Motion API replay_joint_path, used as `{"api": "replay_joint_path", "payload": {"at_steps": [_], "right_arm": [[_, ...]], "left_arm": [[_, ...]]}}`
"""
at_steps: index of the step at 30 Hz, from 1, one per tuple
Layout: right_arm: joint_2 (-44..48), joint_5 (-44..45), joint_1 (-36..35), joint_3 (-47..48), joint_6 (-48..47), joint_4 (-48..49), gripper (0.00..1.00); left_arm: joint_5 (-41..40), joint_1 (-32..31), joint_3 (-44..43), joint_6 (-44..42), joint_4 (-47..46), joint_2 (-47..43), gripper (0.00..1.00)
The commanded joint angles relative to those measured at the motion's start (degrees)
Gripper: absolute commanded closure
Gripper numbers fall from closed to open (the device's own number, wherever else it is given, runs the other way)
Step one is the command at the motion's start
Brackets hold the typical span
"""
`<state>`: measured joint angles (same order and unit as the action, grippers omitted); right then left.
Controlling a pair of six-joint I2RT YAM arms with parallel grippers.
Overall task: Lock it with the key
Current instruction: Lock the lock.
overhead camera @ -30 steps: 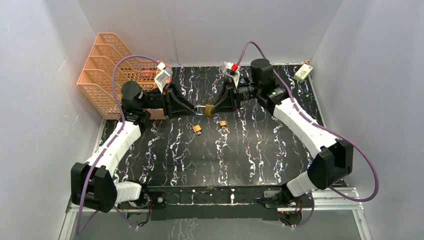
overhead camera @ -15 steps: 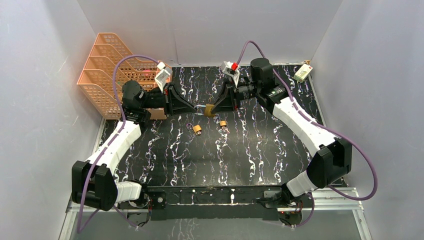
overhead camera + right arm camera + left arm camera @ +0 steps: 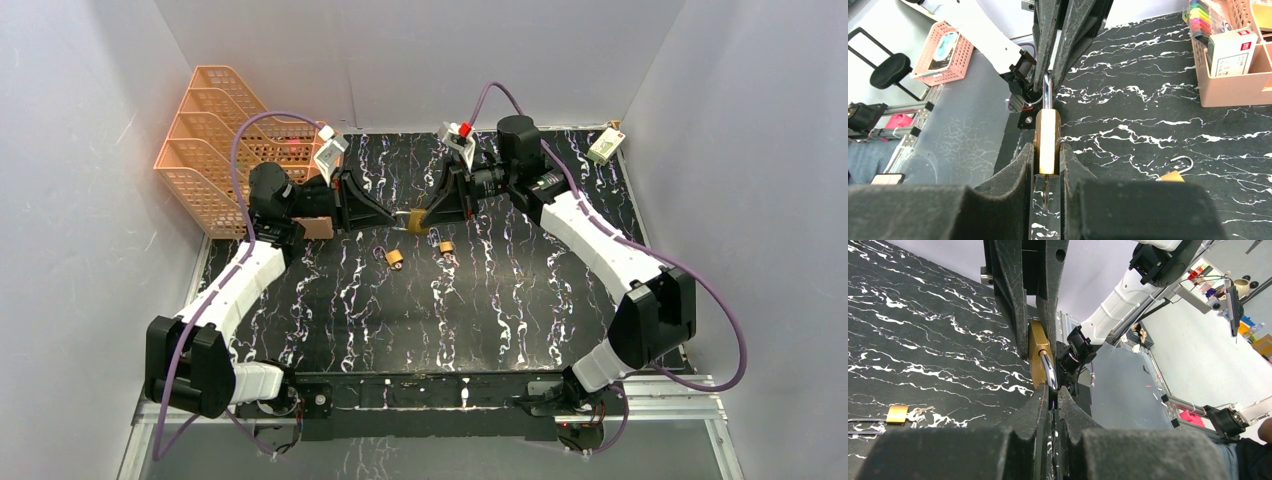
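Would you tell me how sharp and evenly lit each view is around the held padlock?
Top external: evenly lit and sharp, though the padlock is tiny. Left wrist: the left end effector is a soft blur up close, with a bright glint on the shackle. Right wrist: the right end effector is blurred, the padlock crisp.

Overhead; opposed wrist close-ups on padlock [image 3: 1047, 141]

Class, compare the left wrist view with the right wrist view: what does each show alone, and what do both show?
Left wrist only: keys beside a small padlock lying on the table. Right wrist only: the peach organiser holding a box. Both: the brass padlock, the left end effector shut on its shackle, the right end effector on its body.
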<state>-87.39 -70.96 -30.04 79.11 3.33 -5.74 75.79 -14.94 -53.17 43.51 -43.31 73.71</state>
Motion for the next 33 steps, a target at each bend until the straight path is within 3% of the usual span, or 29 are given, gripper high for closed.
{"api": "replay_joint_path", "payload": {"at_steps": [1, 15, 33], "right_arm": [[-0.1, -0.6, -2.5, 3.7, 2.1, 9.4, 1.00], [-1.4, 0.0, -4.6, 3.8, 7.3, 17.2, 1.00], [-1.5, 1.6, -5.9, 3.8, 4.5, 13.8, 1.00]], "left_arm": [[-1.7, -3.0, 0.7, -0.7, -1.0, 0.8, 1.00], [-5.8, -5.8, 3.1, -2.8, -1.0, 2.2, 1.00], [-10.3, -6.0, 2.4, -4.4, 0.3, 2.7, 1.00]]}}
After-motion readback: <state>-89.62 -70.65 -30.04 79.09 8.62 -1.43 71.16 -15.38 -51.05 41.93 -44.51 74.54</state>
